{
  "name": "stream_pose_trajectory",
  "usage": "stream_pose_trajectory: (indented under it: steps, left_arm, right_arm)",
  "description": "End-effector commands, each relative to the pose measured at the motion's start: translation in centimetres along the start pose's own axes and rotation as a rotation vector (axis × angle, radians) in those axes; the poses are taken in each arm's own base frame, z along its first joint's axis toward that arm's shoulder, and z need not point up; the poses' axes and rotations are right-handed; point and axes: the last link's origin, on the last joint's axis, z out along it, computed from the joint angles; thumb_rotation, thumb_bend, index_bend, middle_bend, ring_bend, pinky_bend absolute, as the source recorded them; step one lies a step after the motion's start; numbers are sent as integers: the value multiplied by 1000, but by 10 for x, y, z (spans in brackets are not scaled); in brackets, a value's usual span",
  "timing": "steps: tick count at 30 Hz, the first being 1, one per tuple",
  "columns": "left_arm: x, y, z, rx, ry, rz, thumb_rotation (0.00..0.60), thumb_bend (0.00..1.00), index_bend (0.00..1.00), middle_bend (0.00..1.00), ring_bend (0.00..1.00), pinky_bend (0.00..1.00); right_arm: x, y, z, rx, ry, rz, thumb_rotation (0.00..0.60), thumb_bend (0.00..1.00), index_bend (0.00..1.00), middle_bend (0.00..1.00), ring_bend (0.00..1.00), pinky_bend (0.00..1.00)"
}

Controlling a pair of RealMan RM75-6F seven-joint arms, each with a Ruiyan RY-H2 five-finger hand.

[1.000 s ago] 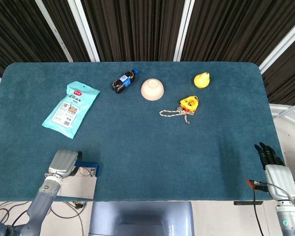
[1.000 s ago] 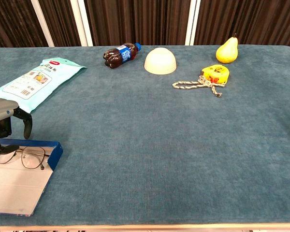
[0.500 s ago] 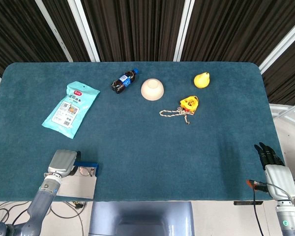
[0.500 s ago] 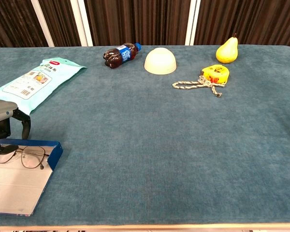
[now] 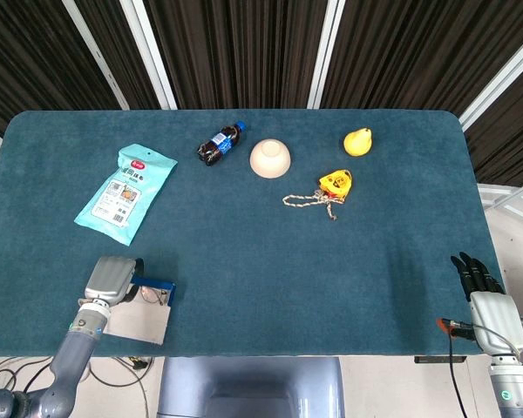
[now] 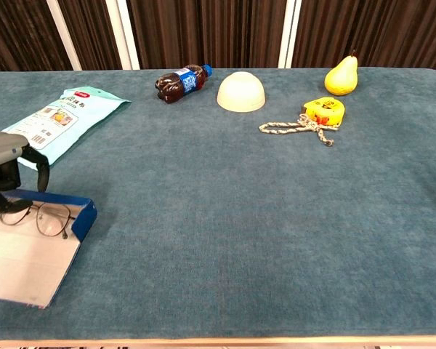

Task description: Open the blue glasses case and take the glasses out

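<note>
blue glasses case (image 6: 36,243) lies open at the desk's (image 6: 240,218) near left corner; left robot hand (image 6: 3,171) pinches the case's edge, with thin wire-framed glasses (image 6: 47,218) inside, best lifted straight up, slowly.

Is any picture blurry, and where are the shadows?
Head view: sharp all over, with a soft dark shadow on the table near the right side. Chest view: sharp too; the bowl and pear cast only faint shadows, no glare.
</note>
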Motion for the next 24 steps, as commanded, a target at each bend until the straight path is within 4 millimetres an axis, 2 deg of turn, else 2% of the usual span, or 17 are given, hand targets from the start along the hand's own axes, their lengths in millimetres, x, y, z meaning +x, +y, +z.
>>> stream_pose_trajectory:
  steps: [1, 8, 14, 18, 24]
  left_arm:
    - [6, 4, 12, 7, 24, -3, 600, 400, 569, 1000, 904, 977]
    - [20, 24, 42, 7, 81, 4, 600, 407, 571, 1000, 904, 977]
    - [29, 46, 60, -7, 143, 5, 600, 407, 570, 1000, 904, 977]
    - [29, 52, 64, -13, 173, -21, 600, 407, 570, 1000, 904, 977]
    - [30, 51, 65, -16, 226, -57, 600, 407, 570, 1000, 904, 977]
  right_arm:
    - [0, 0, 0, 4, 4, -6, 600, 160, 0, 0, 0, 208]
    - [0, 1, 1, -3, 6, -3, 600, 160, 0, 0, 0, 208]
    - [0, 2, 2, -3, 7, -3, 600, 160, 0, 0, 0, 208]
    - [1, 2, 2, -2, 10, -3, 600, 160, 0, 0, 0, 208]
    - [1, 1, 2, 0, 13, -3, 600, 160, 0, 0, 0, 208]
